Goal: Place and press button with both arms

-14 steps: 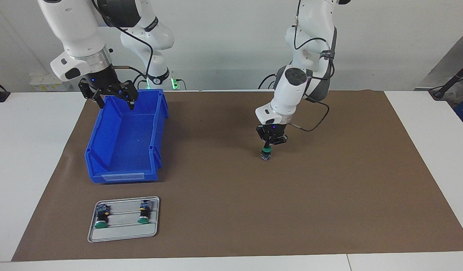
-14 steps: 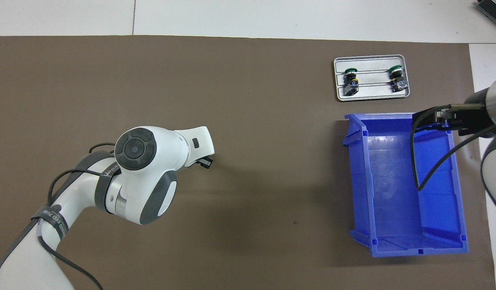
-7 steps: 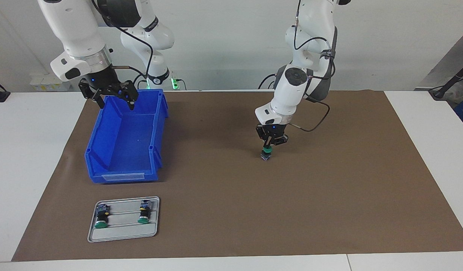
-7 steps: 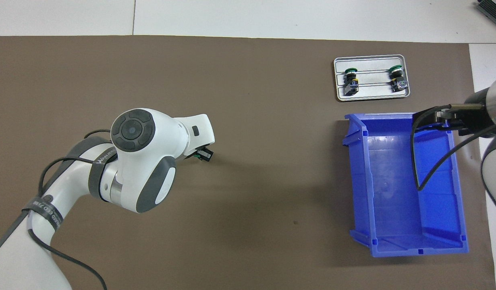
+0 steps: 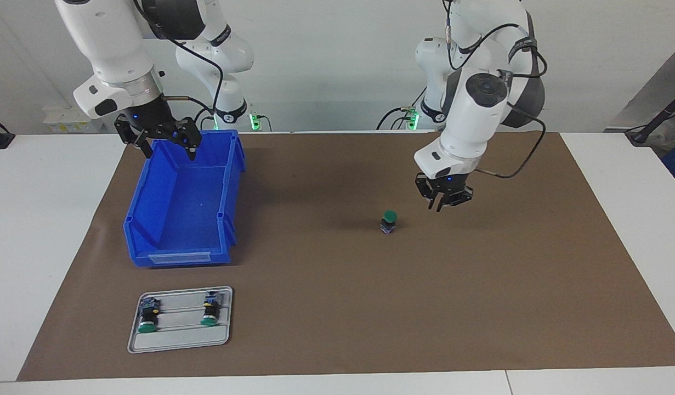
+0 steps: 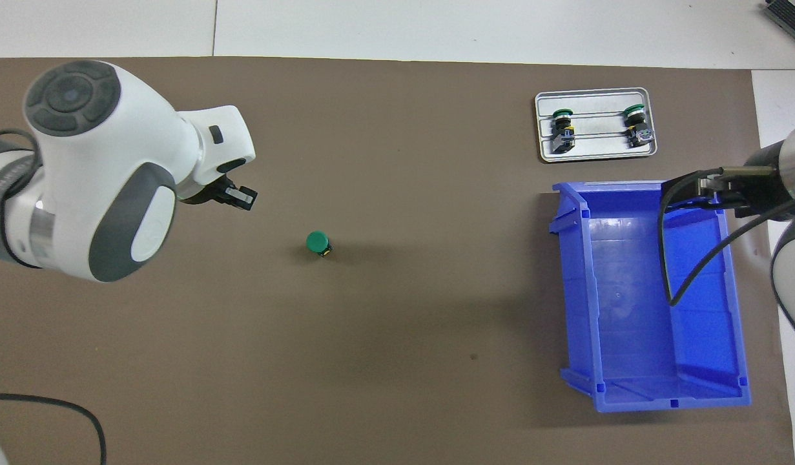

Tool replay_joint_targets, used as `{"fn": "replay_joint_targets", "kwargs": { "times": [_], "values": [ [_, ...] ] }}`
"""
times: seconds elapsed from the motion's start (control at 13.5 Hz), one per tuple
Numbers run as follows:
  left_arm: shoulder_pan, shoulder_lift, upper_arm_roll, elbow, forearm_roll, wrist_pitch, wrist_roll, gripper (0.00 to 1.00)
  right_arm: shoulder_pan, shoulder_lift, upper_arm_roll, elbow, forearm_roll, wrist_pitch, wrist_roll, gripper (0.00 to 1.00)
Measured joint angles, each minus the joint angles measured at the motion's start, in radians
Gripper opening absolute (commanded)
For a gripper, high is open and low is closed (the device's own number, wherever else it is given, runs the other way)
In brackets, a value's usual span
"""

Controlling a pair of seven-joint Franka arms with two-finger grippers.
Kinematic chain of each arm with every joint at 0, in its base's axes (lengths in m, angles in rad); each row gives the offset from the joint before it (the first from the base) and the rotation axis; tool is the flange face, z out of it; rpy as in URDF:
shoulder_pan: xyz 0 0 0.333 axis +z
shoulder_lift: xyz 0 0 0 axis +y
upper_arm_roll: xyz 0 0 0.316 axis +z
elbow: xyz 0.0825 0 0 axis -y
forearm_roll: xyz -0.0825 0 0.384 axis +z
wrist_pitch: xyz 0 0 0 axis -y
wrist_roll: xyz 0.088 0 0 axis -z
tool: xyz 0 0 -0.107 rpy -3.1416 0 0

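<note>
One button (image 5: pixel 389 221) stands upright on the brown mat, green cap up, nothing touching it; it also shows in the overhead view (image 6: pixel 318 243). My left gripper (image 5: pixel 438 207) hangs part open and empty in the air over bare mat, beside the button toward the left arm's end of the table; the overhead view shows it too (image 6: pixel 241 195). My right gripper (image 5: pixel 169 151) is open and empty, and waits over the tray-side end of the blue bin (image 5: pixel 230 203).
A grey tray (image 5: pixel 178 340) lies farther from the robots than the bin, with two more buttons (image 5: pixel 147 317) (image 5: pixel 210 311) lying on their sides in it. The bin (image 6: pixel 629 290) holds nothing. The brown mat (image 5: pixel 507 285) covers most of the table.
My left gripper was down on the button's green cap; it has lifted off and swung toward the left arm's end of the table. The button stays standing. The right arm has not moved.
</note>
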Motion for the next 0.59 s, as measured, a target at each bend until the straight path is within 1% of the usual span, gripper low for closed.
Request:
{"fn": "replay_joint_targets", "kwargs": {
  "times": [0.15, 0.22, 0.3, 0.37, 0.59],
  "values": [
    [0.084, -0.001, 0.002, 0.024, 0.005, -0.038, 0.000, 0.53, 0.000, 0.000, 0.000, 0.000, 0.000, 0.000, 0.000, 1.00],
    [0.126, -0.003, 0.004, 0.031, 0.006, -0.040, 0.002, 0.61, 0.000, 0.000, 0.000, 0.000, 0.000, 0.000, 0.000, 1.00],
    [0.162, -0.010, 0.006, 0.037, 0.007, -0.040, 0.004, 0.81, 0.001, 0.000, 0.000, 0.000, 0.000, 0.000, 0.000, 1.00],
    [0.193, -0.026, 0.008, 0.044, 0.007, -0.042, 0.005, 0.88, 0.002, 0.000, 0.003, 0.000, 0.000, 0.000, 0.000, 0.99],
    [0.233, -0.106, 0.009, 0.050, 0.007, -0.084, 0.006, 0.92, 0.004, 0.000, 0.014, -0.002, 0.001, 0.007, 0.012, 0.97]
  ]
}}
